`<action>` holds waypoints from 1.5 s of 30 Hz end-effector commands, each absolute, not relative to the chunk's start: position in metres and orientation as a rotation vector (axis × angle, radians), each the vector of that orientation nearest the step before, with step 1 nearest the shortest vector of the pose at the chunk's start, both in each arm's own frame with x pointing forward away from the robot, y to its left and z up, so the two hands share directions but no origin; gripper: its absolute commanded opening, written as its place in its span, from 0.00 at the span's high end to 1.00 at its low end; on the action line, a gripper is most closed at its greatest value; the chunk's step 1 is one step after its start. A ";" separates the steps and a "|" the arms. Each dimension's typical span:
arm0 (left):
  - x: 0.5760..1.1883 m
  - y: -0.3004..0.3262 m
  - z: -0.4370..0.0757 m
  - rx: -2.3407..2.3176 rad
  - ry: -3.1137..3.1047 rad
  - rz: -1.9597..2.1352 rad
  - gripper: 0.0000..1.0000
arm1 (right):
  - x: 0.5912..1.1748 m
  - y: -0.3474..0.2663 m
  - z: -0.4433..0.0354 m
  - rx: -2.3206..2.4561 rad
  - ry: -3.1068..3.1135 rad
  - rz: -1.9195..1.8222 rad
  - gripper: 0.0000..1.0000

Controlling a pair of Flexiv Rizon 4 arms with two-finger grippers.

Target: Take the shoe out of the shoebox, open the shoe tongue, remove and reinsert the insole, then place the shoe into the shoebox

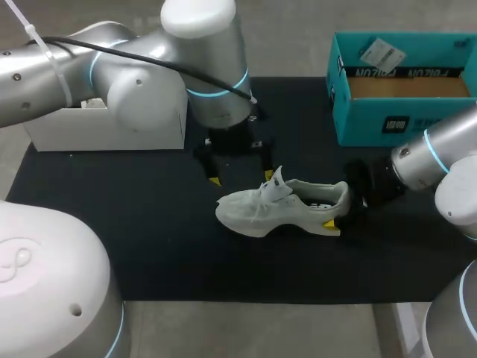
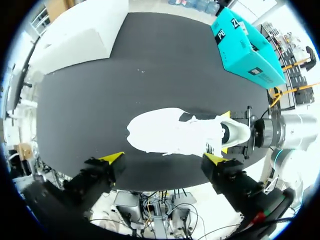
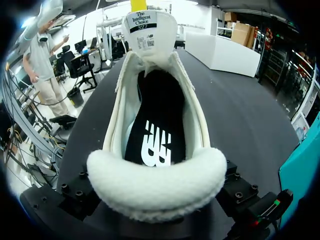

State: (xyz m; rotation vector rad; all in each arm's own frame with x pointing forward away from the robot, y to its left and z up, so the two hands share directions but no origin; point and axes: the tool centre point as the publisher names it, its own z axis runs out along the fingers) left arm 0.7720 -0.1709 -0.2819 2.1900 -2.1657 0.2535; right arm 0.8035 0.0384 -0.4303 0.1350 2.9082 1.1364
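A white shoe (image 1: 276, 209) lies on its sole in the middle of the black mat (image 1: 149, 246), toe to the left. Its tongue (image 1: 277, 181) stands up, and the black insole (image 3: 160, 125) shows inside. My right gripper (image 1: 341, 211) comes in from the right and is shut on the heel (image 3: 155, 187), one yellow tip on each side of it. My left gripper (image 1: 241, 177) hangs open just behind and above the shoe, pointing down, with nothing between its fingers. In the left wrist view the shoe (image 2: 170, 132) lies ahead of those open fingers.
The teal shoebox (image 1: 387, 119) stands open at the back right, with a white paper lying in it. A white box (image 1: 104, 127) sits at the back left, under my left arm. Bare mat lies in front of the shoe.
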 end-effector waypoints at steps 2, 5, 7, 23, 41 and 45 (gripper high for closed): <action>0.760 -0.174 -0.277 0.926 -3.067 0.377 0.00 | 0.805 0.041 -0.434 0.137 2.909 1.131 1.00; 0.761 -0.169 -0.263 0.591 -3.087 0.536 0.00 | 0.805 0.041 -0.434 0.137 2.909 1.131 1.00; 0.761 -0.169 -0.263 0.584 -3.088 0.537 0.00 | 0.805 0.041 -0.434 0.137 2.909 1.131 1.00; 0.761 -0.169 -0.263 0.584 -3.088 0.537 0.00 | 0.805 0.041 -0.434 0.137 2.909 1.131 1.00; 0.745 -0.199 -0.243 0.447 -3.216 0.274 1.00 | 0.805 0.041 -0.434 0.137 2.909 1.131 1.00; 0.744 -0.200 -0.243 0.444 -3.215 0.275 1.00 | 0.805 0.041 -0.434 0.137 2.909 1.131 1.00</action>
